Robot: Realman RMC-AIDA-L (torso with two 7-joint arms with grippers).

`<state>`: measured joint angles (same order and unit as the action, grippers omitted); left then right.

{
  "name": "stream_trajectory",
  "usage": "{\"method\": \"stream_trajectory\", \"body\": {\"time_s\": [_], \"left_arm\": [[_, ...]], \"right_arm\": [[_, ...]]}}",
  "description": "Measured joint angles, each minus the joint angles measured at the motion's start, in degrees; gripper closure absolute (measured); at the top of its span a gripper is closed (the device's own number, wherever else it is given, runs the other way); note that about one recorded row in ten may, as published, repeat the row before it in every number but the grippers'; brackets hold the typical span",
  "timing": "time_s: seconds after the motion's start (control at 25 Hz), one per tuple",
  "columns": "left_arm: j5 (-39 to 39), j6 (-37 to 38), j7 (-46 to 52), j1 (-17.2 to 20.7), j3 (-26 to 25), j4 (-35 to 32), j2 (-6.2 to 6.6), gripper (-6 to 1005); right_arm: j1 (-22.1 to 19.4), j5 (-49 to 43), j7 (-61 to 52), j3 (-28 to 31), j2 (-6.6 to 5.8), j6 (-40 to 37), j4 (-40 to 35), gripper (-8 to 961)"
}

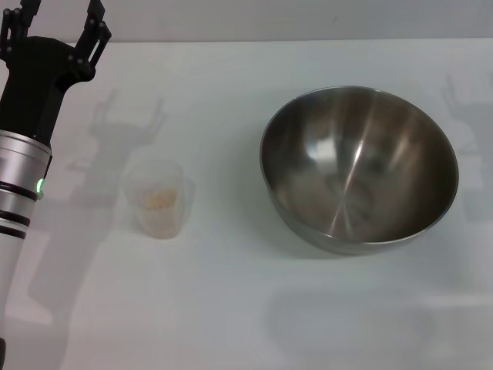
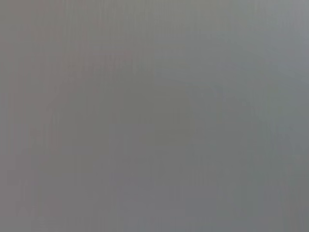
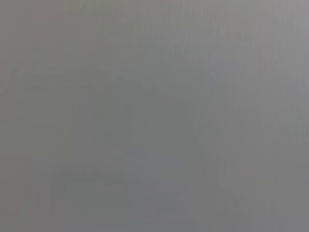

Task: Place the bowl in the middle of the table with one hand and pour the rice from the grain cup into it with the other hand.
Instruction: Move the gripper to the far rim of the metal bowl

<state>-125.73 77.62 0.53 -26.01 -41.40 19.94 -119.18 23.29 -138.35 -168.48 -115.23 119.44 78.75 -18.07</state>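
Note:
The steel bowl (image 1: 359,168) stands empty and upright on the right half of the white table (image 1: 223,308). The frosted grain cup (image 1: 158,199) stands upright left of the middle, with a small heap of pale tan rice (image 1: 159,198) inside. My left gripper (image 1: 58,21) hangs at the far left, beyond the cup and apart from it, with its fingers (image 1: 95,35) spread and nothing between them. The right gripper is out of view. Both wrist views show only plain grey.
The left arm (image 1: 21,162), silver and white with a green light, runs down the left edge of the head view. A faint shadow of a gripper falls on the table at the far right (image 1: 466,104).

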Motion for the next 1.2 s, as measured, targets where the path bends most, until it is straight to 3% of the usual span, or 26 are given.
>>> {"method": "stream_trajectory", "body": {"time_s": [0.88,1.2], "left_arm": [[0.2,-0.8,0.1,0.0,0.0,0.1,0.0,156],[0.3,-0.8,0.1,0.4,0.0,0.1,0.0,157]], "right_arm": [[-0.3,-0.2,-0.4,-1.0,-0.14,-2.5,-2.4,237],[-7.7,-7.0,0.8,0.5,-1.09,-20.5,-22.1,240]]}}
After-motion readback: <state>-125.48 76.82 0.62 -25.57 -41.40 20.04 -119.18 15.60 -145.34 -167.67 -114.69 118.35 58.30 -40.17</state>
